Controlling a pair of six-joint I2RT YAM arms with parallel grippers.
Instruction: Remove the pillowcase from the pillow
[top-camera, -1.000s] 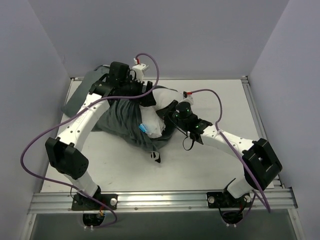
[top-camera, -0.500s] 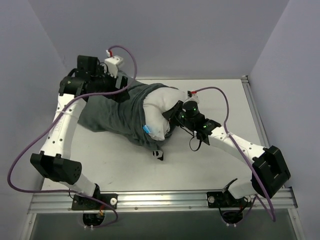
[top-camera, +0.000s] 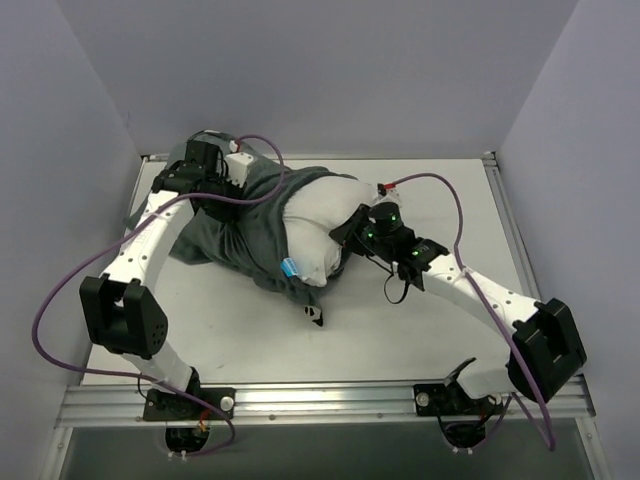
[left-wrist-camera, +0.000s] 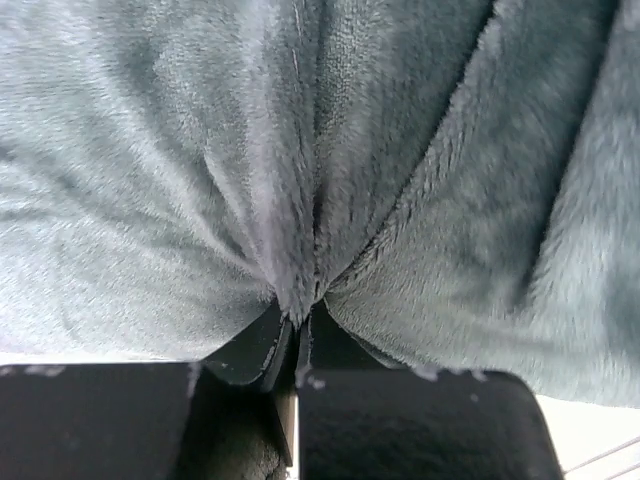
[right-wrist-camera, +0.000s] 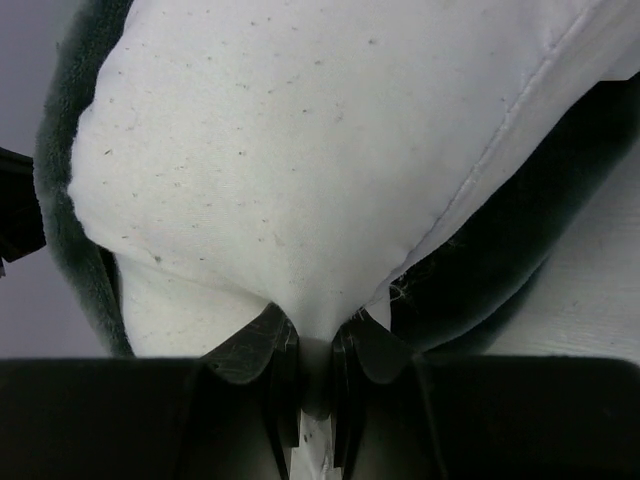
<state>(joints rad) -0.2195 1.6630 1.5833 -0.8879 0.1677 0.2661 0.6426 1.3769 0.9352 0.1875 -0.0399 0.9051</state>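
**Top external view: pillow half out of its grey case, both grippers clamped**

The pillow (top-camera: 315, 222) is seen lying at the far middle of the table (top-camera: 430, 330). Its white right-hand end is bared, and its left part is covered by the grey plush pillowcase (top-camera: 238, 238). A small blue-and-white tag (top-camera: 289, 267) is shown at the pillow's near edge, just beside the bunched mouth of the case. The case is spread leftward, towards the table's far left corner.

In the left wrist view, the left gripper (left-wrist-camera: 298, 322) is shown closed almost fully on a pinched fold of the grey fabric. Pleats are drawn out from the pinch in all directions.

In the right wrist view, the right gripper (right-wrist-camera: 315, 350) is shown closed narrowly on a pucker of the white pillow cloth. The dark rim of the case is seen on either side of the white.

From above, the left gripper is placed at the case's far left part, and the right gripper is set against the pillow's right end.
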